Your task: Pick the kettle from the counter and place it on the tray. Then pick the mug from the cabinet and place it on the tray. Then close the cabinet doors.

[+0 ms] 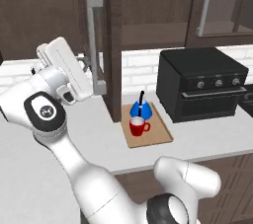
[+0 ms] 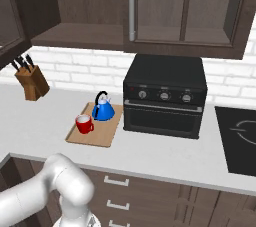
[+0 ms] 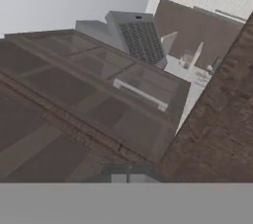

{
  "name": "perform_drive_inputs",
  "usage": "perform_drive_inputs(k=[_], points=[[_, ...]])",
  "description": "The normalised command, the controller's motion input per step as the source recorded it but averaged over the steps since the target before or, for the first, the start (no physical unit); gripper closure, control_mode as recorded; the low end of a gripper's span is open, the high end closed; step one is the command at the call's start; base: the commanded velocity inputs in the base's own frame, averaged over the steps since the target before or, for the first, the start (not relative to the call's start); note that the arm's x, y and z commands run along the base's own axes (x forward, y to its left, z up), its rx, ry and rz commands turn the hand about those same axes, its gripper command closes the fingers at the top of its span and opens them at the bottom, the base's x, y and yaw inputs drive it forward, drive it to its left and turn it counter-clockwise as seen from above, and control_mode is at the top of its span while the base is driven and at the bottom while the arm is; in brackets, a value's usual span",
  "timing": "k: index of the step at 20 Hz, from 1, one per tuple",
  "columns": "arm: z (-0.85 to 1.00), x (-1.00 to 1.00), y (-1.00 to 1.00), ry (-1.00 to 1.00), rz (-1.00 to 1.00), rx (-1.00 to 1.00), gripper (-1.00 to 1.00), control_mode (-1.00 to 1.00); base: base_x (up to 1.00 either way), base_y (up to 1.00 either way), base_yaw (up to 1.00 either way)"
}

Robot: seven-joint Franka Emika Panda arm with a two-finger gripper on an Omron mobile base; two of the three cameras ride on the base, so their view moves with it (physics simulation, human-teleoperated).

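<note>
Fingers together, our gripper (image 1: 85,64) sits upper left, against a cabinet door (image 1: 112,40); lower centre, the tray (image 1: 160,134) holds kettle (image 1: 140,109) and mug (image 1: 138,127).

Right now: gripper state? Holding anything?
Gripper: jaws closed, holding nothing; it sits at the cabinet door by its bar handle.

My white jointed arm (image 1: 74,168) rises from the lower right of the left base view, bends at a dark-capped elbow (image 1: 45,112) on the left, and reaches up and toward the far side. My white hand (image 1: 66,67) is tilted, its wrist end up to the left and its far end pointing right. My two-finger gripper (image 1: 88,62) sits at that far end with its jaws shut together, holding nothing that I can see.
</note>
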Motion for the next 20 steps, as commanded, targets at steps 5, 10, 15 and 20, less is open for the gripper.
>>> perform_drive_inputs(k=[5,10,15,20], points=[[0.50,0.00,-1.00,-0.23,-0.25,0.00,1.00,-1.00,0.00,0.00,0.00],[0.47,0.00,-1.00,-0.13,-0.18,0.01,1.00,-1.00,0.00,0.00,0.00],[0.21,0.09,-1.00,-0.04,-0.09,0.03,1.00,-1.00,0.00,0.00,0.00],[0.01,0.36,-0.88,0.07,0.00,0.03,1.00,-1.00,0.00,0.00,0.00]])
